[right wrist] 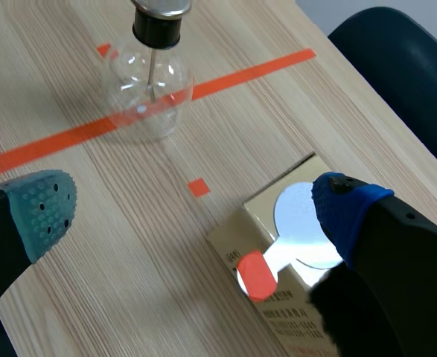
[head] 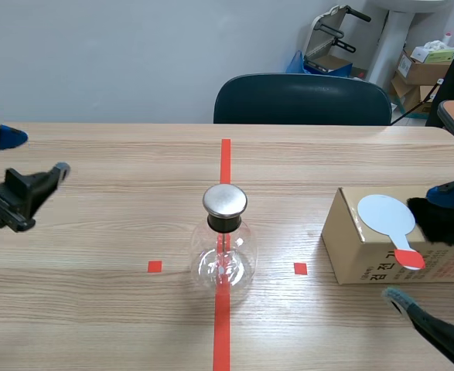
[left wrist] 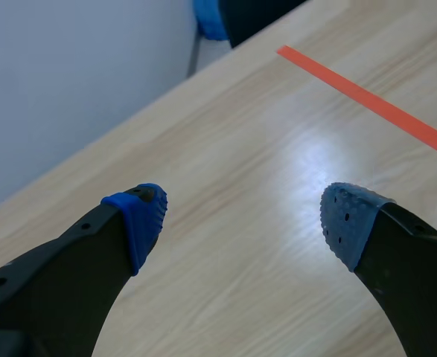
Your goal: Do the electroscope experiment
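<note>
We saw the electroscope (head: pixel 224 239) standing on the red centre tape line of the pale wood-grain table (head: pixel 95 309). It was a round clear glass flask with a black stopper, a flat polished metal cap and a thin rod inside. To its right sat a tan cardboard box (head: pixel 349 241) with dark Korean print on its side, too small for us to read. On the box lay a paddle (head: pixel 387 214), a pale disc with a short red handle. The right gripper (head: pixel 421 244) was spread wide, its blue pad over the box just beside the disc and the other finger in front of the box. The left gripper (head: pixel 35 153) hung released, well apart from them, over bare wood.
</note>
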`<state>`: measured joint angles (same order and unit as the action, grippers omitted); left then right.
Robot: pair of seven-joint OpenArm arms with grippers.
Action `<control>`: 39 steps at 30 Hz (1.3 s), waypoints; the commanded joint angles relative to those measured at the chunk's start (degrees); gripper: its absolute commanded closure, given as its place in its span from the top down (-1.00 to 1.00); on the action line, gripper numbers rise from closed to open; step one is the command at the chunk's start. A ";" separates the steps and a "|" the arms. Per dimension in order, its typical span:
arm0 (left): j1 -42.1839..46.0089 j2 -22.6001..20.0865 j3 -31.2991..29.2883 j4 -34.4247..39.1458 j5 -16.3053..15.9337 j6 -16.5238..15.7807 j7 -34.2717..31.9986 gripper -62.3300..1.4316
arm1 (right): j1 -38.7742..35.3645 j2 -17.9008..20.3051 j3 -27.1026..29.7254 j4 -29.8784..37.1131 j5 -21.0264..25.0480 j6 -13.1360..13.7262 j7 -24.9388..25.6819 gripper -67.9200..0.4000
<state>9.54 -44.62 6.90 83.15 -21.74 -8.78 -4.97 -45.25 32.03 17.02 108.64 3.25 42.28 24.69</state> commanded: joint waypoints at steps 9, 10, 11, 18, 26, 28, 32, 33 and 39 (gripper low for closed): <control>12.15 -6.99 -5.53 0.66 -11.82 -6.29 -17.55 0.46 | 0.63 0.15 -2.36 0.22 2.51 0.44 -1.68 1.00; 13.57 -7.72 -5.53 0.66 -12.52 -6.45 -18.97 0.46 | 0.63 0.15 -2.36 0.22 2.99 0.44 -1.70 1.00; 14.91 -8.37 -5.53 0.66 -13.16 -6.45 -20.26 0.46 | 0.63 0.15 -2.36 0.22 3.30 0.44 -1.79 1.00; 21.64 -9.88 -5.55 1.14 -12.39 -7.67 -29.05 0.46 | 0.63 0.13 -2.91 0.22 6.12 0.44 -4.15 1.00; 22.99 -9.88 -5.75 1.36 -12.35 -7.69 -29.59 0.46 | 0.63 -0.17 -3.23 0.22 6.27 0.44 -4.02 1.00; 22.99 -9.88 -5.75 1.36 -12.35 -7.69 -29.57 0.46 | 0.63 -0.17 -3.21 0.22 6.27 0.44 -4.02 1.00; 22.99 -9.88 -6.14 1.36 -12.35 -7.72 -29.55 0.46 | 0.63 -0.17 -3.21 0.22 6.27 0.44 -4.02 1.00; 22.99 -9.88 -6.40 1.36 -12.35 -7.72 -29.53 0.46 | 0.63 -0.17 -3.21 0.22 6.27 0.44 -4.02 1.00; 22.99 -9.86 -7.67 1.36 -12.37 -8.11 -29.20 0.46 | 0.63 -0.17 -3.21 0.22 6.27 0.44 -4.04 1.00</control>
<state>32.99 -54.61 -0.12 83.37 -33.65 -16.43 -33.30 -45.25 31.90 13.76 108.64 8.62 42.26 19.59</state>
